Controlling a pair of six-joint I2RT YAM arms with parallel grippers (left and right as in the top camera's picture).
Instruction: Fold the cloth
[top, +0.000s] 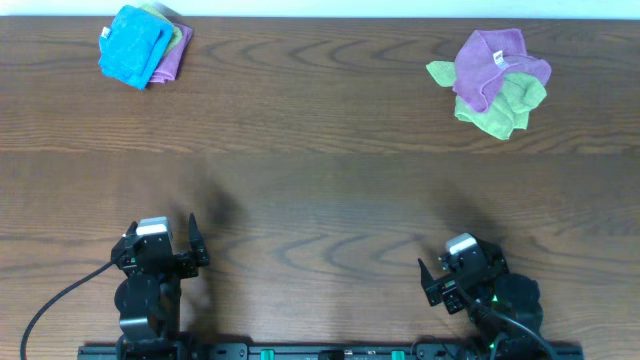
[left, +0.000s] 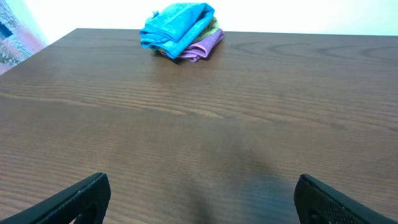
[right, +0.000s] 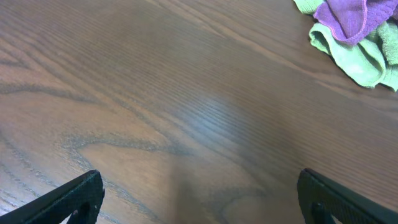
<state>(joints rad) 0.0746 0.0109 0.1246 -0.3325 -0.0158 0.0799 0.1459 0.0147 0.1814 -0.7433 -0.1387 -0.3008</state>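
The pinkish-purple cloth (top: 488, 62) with a small white tag lies crumpled at the far right of the table, on top of a lime-green cloth (top: 500, 108). It also shows in the right wrist view (right: 351, 15), at the top right corner. My left gripper (top: 162, 234) is open and empty near the front left edge; in the left wrist view its jaws (left: 202, 199) are spread wide over bare wood. My right gripper (top: 460, 264) is open and empty near the front right edge, far from the cloth; its jaws (right: 199, 196) are spread wide over bare wood.
A folded pile sits at the far left: a bright blue cloth (top: 133, 42) on top of a green and a purple one (top: 172, 58). It shows in the left wrist view too (left: 177, 26). The table is dark brown wood (top: 320, 180).
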